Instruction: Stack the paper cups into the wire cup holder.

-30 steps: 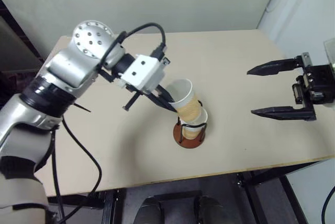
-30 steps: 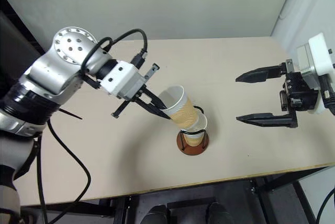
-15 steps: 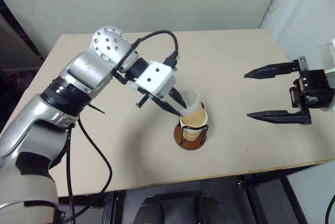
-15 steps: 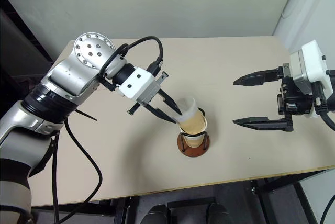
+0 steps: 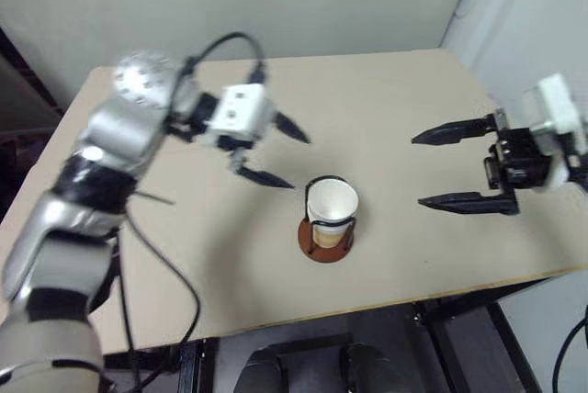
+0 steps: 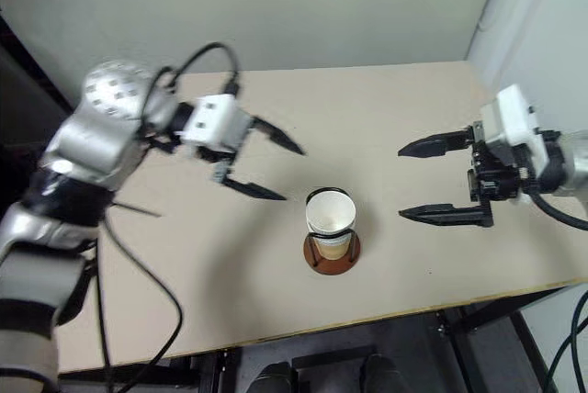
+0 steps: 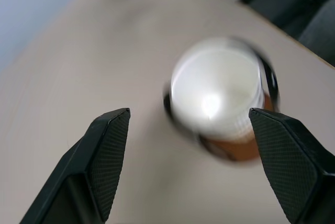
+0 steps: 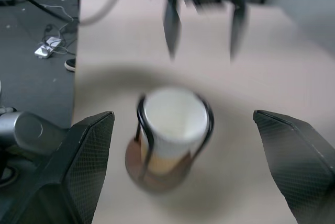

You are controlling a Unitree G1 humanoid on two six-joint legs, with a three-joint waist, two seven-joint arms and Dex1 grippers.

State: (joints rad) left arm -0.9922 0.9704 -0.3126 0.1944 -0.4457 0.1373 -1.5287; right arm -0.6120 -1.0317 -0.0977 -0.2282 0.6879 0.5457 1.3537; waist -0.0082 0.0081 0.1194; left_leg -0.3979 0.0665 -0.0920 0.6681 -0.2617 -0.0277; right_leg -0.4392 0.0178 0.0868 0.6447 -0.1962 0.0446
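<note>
Just below the frame's centre we see the paper cups (image 5: 330, 209) nested upright inside the wire cup holder (image 5: 323, 239), on the table (image 5: 395, 90). Our left gripper (image 5: 278, 152) hangs up and left of them, fingers spread wide, holding nothing. Our right gripper (image 5: 435, 168) hovers at the right, equally spread and empty. Bare tabletop lies between each gripper and the cups; the table's near edge runs close below the holder

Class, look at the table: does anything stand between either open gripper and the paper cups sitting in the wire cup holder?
Nothing visible does. The paper cups sit nested in the wire cup holder, with only bare table between them and the open left gripper on one side and the open right gripper on the other.
</note>
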